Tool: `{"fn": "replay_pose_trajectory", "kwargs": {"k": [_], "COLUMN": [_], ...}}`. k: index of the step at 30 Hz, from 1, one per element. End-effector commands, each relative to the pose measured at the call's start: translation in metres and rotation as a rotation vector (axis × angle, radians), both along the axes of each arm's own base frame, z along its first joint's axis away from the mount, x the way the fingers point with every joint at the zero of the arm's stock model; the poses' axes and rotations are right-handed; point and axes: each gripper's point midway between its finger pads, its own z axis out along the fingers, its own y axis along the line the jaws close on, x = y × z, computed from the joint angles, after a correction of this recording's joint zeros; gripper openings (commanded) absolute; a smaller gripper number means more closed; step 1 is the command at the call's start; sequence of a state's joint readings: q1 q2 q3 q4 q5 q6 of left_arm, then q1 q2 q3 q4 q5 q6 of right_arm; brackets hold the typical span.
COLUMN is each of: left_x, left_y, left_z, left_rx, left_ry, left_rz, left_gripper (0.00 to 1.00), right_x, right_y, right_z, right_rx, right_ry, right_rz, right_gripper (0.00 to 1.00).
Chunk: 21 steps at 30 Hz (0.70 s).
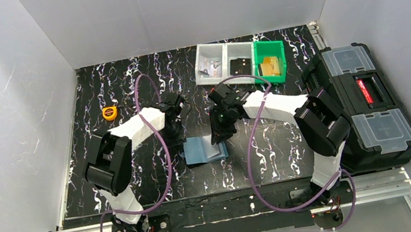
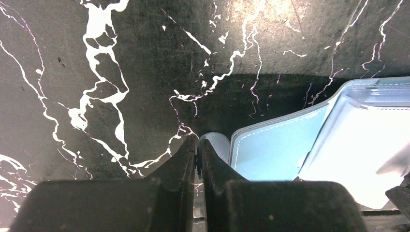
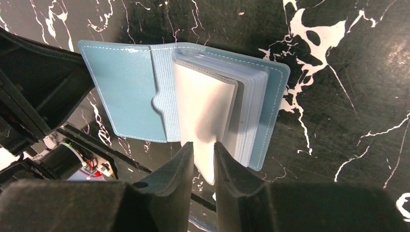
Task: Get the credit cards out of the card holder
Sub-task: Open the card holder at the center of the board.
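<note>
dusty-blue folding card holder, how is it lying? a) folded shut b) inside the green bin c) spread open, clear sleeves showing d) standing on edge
c: the dusty-blue folding card holder lies with covers spread on the black marbled table, its stack of clear sleeves exposed.

The card holder (image 1: 206, 150) lies open on the bench (image 1: 120, 80) at the middle of the top view, between my two arms. My left fingers (image 2: 179, 164) sit at its left edge. My right fingers (image 3: 181, 164) are over its right half, one sleeve (image 3: 205, 121) between them. Three bins (image 1: 226, 55) stand in a row at upper centre, a tape measure (image 1: 109, 112) lies upper left, and a toolbox (image 1: 360, 104) sits at the bench's right side.
</note>
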<state>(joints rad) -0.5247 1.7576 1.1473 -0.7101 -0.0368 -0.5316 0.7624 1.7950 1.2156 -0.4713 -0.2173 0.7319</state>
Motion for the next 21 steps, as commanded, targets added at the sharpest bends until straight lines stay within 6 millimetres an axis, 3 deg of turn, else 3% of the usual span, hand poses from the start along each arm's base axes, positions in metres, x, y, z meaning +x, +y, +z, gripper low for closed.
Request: {"fn": "replay_pose_trajectory", "kwargs": {"k": [1, 7, 16, 21], "left_x": [0.003, 0.0, -0.001, -0.001], "left_y": [-0.002, -0.001, -0.001, -0.001], "left_z": [0.005, 0.006, 0.006, 0.01], "left_rx": [-0.014, -0.011, -0.019, -0.023], "left_ry": [0.002, 0.003, 0.003, -0.006], "left_rz": [-0.011, -0.018, -0.023, -0.027], "left_gripper": [0.0, 0.0, 0.0, 0.0], "right_x": [0.006, -0.002, -0.01, -0.006], "right_y": [0.014, 0.001, 0.01, 0.014], "right_z": [0.011, 0.007, 0.001, 0.008], "right_rx": [0.038, 0.026, 0.082, 0.09], "right_ry": [-0.002, -0.011, 0.037, 0.019], "right_rz": [0.006, -0.023, -0.033, -0.04], "right_gripper": [0.3, 0.49, 0.51, 0.49]}}
